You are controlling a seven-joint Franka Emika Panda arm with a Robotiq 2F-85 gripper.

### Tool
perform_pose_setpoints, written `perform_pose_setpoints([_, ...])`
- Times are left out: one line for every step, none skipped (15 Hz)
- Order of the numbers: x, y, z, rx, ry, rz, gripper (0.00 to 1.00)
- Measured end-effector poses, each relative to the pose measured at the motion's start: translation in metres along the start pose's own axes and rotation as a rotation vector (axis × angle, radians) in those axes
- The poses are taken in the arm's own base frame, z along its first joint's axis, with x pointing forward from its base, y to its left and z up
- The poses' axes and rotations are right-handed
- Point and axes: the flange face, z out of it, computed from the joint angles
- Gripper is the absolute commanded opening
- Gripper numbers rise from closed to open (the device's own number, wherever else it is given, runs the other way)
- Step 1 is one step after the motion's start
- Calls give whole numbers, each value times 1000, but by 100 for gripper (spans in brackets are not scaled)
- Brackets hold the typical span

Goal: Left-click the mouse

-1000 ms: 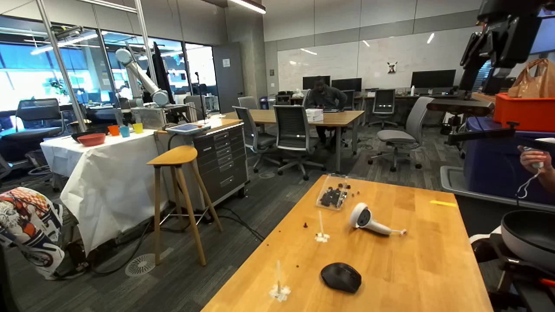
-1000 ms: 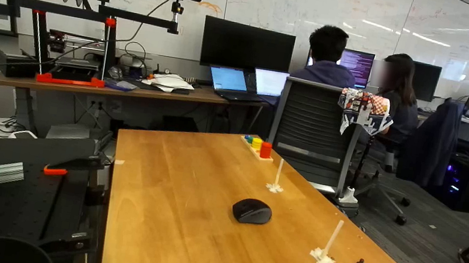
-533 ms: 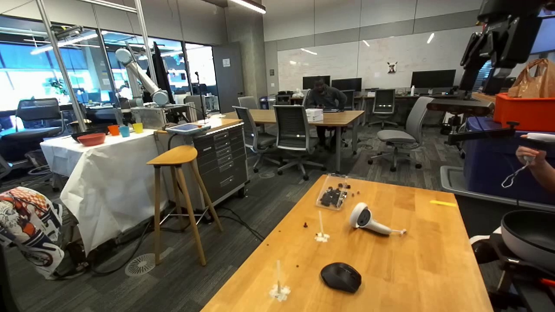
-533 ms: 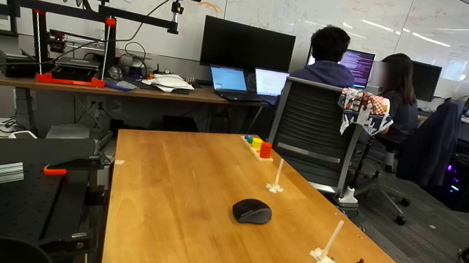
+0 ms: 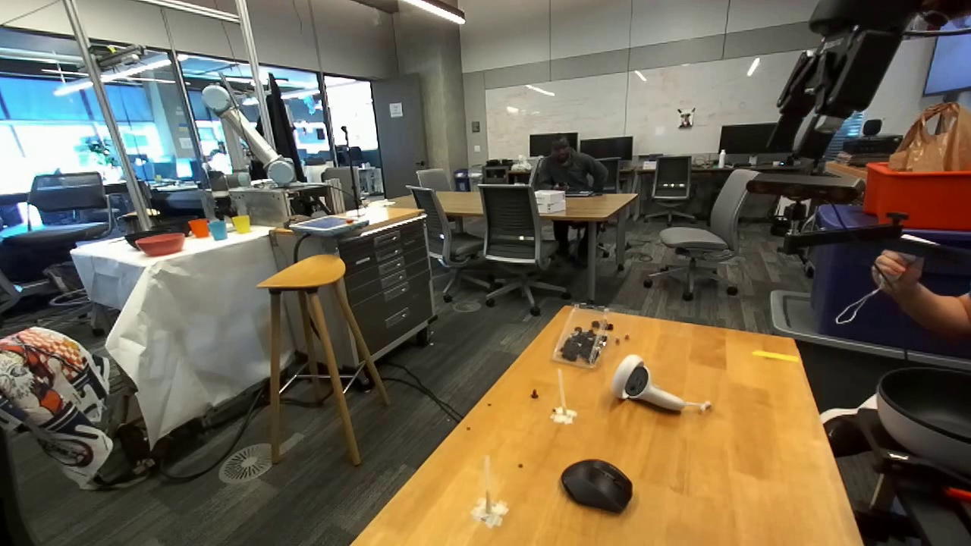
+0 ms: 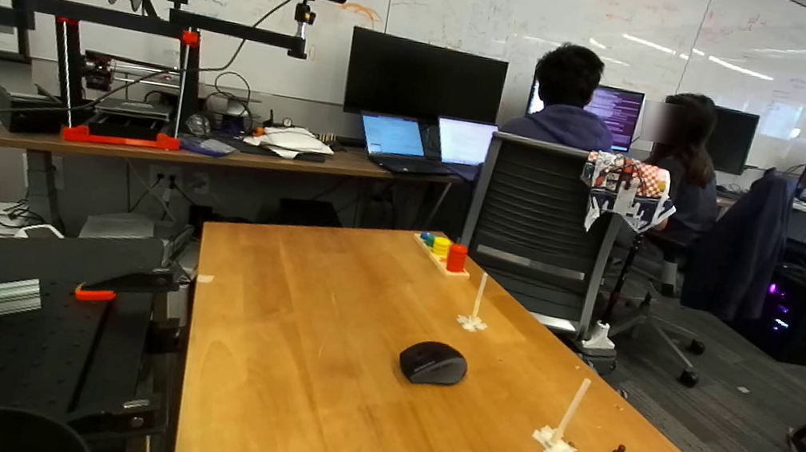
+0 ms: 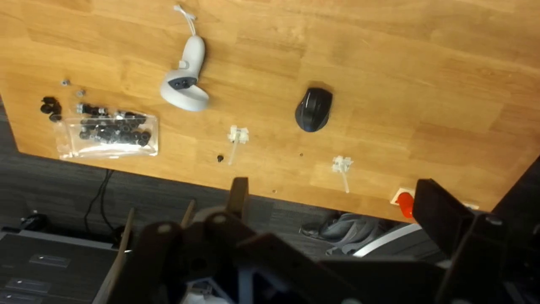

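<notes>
Have mouse (image 7: pixel 314 110) lying flat on wooden table (image 7: pixel 392 55), dark and domed, visible in wrist view and both exterior views. Have it near two taped pegs (image 7: pixel 342 165) but apart from both, and well apart from white controller (image 7: pixel 192 67). In wrist view, see gripper (image 7: pixel 333 180) released, with jaws spread wide and mouse beyond the tips. In an exterior view, find its fingers (image 5: pixel 819 135) at upper right, high above table level and well apart from mouse. Note clear tray (image 7: pixel 114 150) of dark bits (image 7: pixel 120 134) near one table edge, with more bits just outside. Note screw (image 7: pixel 220 158) near a peg. In an exterior view, see coloured toy (image 6: pixel 441 248) at table edge, near far corner. Also spot hand (image 5: pixel 897 274) at right in an exterior view, with strap (image 5: pixel 853 309) hanging below; can't make out the held object clearly, too blurred there.
</notes>
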Motion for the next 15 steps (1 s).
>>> perform_pose_setpoints([5,0,2,-11,25,4,100])
perform_pose_setpoints([11,1,6,-24,48,9,100])
perform_pose_setpoints([17,1,11,-35,69,15,100])
perform_pose_setpoints([23,1,17,-41,84,24,100])
perform_pose_setpoints([30,1,25,-45,96,35,100])
perform_pose_setpoints([35,1,34,-49,102,45,100])
perform_pose_setpoints([41,1,45,-52,103,55,100])
perform_pose_setpoints([46,1,57,-57,99,61,89])
perform_pose_setpoints([50,0,70,-66,91,64,74])
perform_pose_setpoints([54,-2,83,-74,80,64,68])
perform_pose_setpoints([58,-3,97,-84,68,63,58])
perform_pose_setpoints([61,-6,111,-94,55,60,50])
perform_pose_setpoints([63,-8,125,-106,41,55,42])
perform_pose_setpoints([65,-11,139,-117,23,50,35])
perform_pose_setpoints([66,-14,153,-130,3,40,28])
